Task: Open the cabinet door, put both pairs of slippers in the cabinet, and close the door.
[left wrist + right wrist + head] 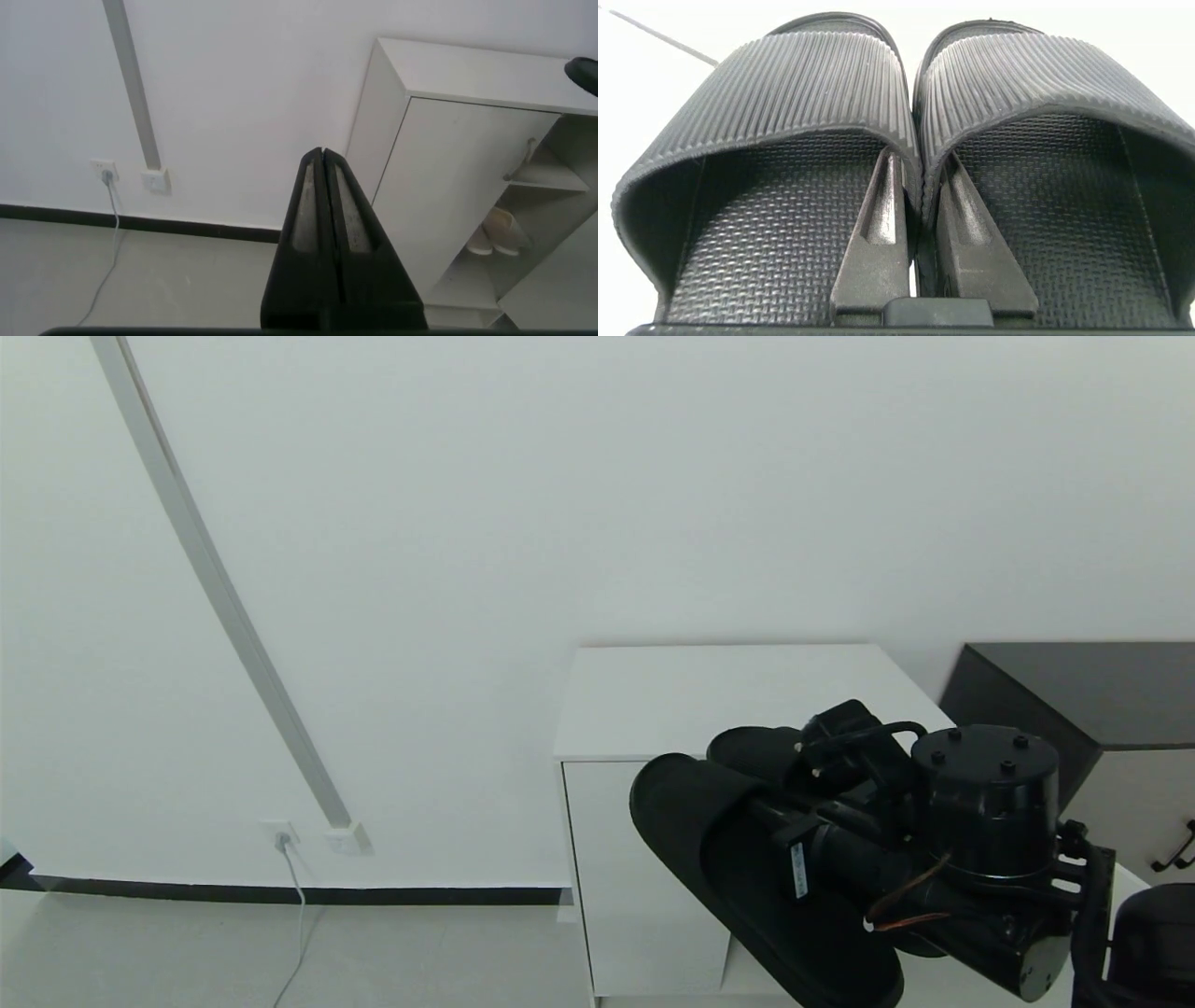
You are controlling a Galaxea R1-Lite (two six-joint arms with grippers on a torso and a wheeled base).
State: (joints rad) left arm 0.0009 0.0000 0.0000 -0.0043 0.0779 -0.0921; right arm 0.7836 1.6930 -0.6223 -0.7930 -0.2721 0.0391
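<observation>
Right gripper [920,238] is clamping the ribbed black rubber slippers [691,821] in front of the white cabinet [467,61]. Its door [458,187] is standing open, with a pale pair [495,233] already on the lower shelf. Left gripper [322,163] is pressed closed and empty. Still to do: stowing the black pair, then closing the door.

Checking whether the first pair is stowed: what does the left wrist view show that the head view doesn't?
Left wrist alone: the open door, shelves inside, a pale pair of slippers on a lower one, and the shut left tool. Head alone: the right arm carrying the black slippers before the white cabinet, and a dark unit beside it. Both: the cabinet, wall socket and slanting wall strip.
</observation>
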